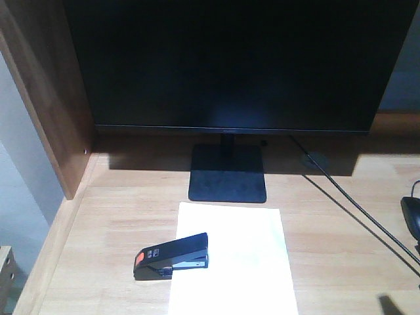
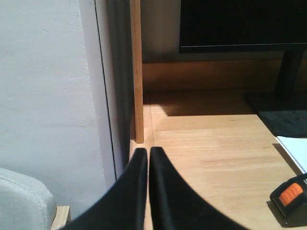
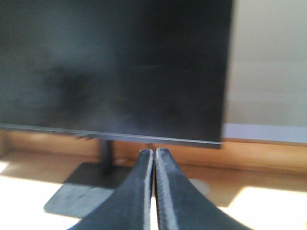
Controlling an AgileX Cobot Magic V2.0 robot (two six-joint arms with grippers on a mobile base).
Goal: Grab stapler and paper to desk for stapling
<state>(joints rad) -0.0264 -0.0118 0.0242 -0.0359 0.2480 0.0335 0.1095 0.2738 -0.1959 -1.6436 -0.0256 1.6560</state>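
Note:
The black stapler [image 1: 174, 254] with an orange rear patch lies on the left edge of the white paper [image 1: 243, 262], which rests flat on the light wooden desk [image 1: 118, 223] in front of the monitor stand. In the left wrist view my left gripper [image 2: 147, 150] is shut and empty, hanging near the desk's left edge. The stapler [image 2: 290, 199] and a corner of the paper [image 2: 295, 151] sit well to its right. My right gripper [image 3: 154, 151] is shut and empty above the desk, facing the monitor. Only the tip of my right gripper shows in the front view.
A large black monitor [image 1: 230, 59] on a flat stand [image 1: 228, 174] fills the back of the desk. A dark cable [image 1: 354, 210] runs diagonally to the right front. A brown side panel [image 1: 46, 98] walls the left. A black mouse-like object [image 1: 411, 220] sits at the right edge.

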